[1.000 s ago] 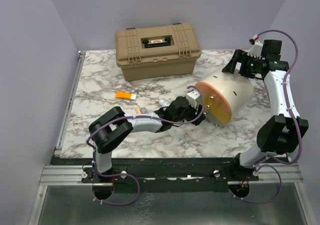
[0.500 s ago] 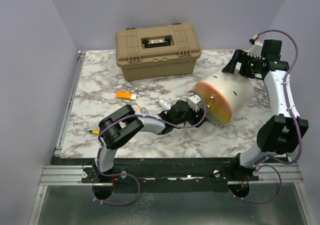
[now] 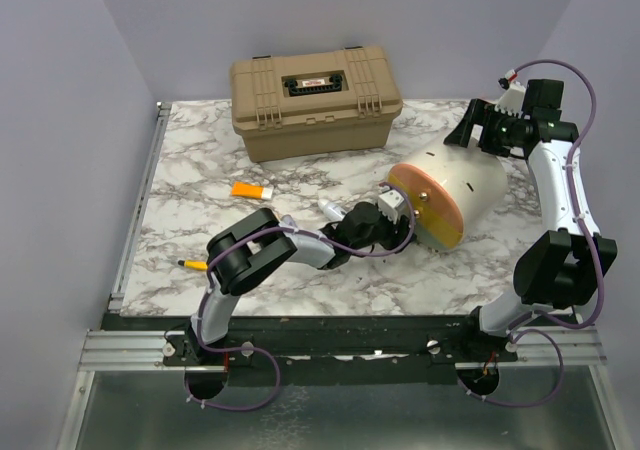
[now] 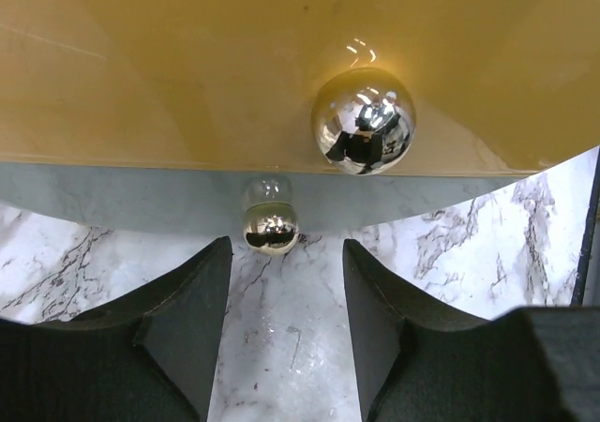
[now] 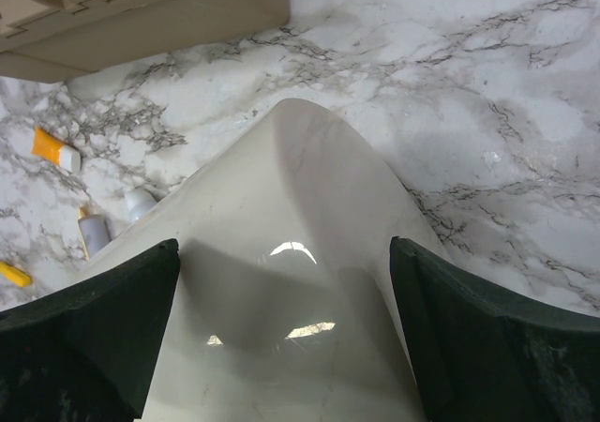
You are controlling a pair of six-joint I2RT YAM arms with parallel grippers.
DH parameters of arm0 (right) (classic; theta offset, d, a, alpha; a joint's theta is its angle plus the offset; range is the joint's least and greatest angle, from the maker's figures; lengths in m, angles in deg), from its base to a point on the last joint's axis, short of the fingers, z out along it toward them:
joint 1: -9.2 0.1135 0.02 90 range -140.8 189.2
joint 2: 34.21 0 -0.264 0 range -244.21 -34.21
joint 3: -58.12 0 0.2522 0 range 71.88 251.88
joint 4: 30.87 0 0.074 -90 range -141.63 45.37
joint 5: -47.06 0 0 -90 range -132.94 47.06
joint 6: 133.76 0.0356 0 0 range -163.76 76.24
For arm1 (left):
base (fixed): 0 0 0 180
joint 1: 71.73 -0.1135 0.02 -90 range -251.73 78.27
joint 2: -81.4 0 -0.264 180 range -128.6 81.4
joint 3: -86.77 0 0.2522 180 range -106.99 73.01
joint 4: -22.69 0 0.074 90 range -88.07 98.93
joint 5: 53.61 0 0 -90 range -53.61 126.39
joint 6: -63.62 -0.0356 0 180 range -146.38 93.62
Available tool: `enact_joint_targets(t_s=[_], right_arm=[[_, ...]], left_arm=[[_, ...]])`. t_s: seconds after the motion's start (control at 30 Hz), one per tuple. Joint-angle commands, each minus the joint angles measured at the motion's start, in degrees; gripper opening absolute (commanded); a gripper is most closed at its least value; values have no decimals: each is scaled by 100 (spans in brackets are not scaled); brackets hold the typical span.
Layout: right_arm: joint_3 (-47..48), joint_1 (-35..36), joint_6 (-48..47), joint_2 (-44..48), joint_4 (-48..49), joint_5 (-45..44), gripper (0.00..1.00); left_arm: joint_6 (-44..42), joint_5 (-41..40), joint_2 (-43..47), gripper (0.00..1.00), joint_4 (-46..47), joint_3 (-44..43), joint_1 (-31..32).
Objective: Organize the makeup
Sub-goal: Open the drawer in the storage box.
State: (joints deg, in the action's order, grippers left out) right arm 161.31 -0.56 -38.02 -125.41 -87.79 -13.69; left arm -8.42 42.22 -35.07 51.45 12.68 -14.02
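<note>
The makeup lies loose on the marble table: an orange tube (image 3: 250, 190), a pale tube (image 3: 329, 208) and a yellow pencil (image 3: 193, 265). The right wrist view also shows the orange tube (image 5: 56, 150), the pale tube (image 5: 141, 202), a small tan-capped bottle (image 5: 91, 231) and the pencil's end (image 5: 11, 274). My left gripper (image 3: 393, 210) is open and empty, low on the table (image 4: 286, 281), right at the round pouch's orange face (image 4: 187, 66), near its silver ball clasps (image 4: 363, 122). My right gripper (image 3: 468, 130) is open over the pouch's cream side (image 5: 291, 281). Brushes and sticks are out of view.
The big tan hard case (image 3: 315, 100) stands shut at the back of the table, its corner in the right wrist view (image 5: 141, 9). The cream-and-orange pouch (image 3: 450, 195) lies on its side at the middle right. A metal rail (image 3: 135, 210) runs along the table's left edge.
My left arm has reached further right, bringing its gripper up to the pouch's orange face. Its elbow has swung right, uncovering the yellow pencil. The right arm has not moved.
</note>
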Motion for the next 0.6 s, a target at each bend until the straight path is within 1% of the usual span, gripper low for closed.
enact_joint_targets(t_s=[0.0, 0.2, 0.57], right_arm=[[41, 85, 47, 67, -424, 26, 95], [-48, 80, 68, 76, -376, 60, 95], [-44, 82, 13, 93, -430, 27, 95]], left_arm=[[-5, 7, -123, 51, 195, -79, 8], [98, -226, -161, 47, 239, -168, 5], [89, -382, -166, 44, 253, -119, 3]])
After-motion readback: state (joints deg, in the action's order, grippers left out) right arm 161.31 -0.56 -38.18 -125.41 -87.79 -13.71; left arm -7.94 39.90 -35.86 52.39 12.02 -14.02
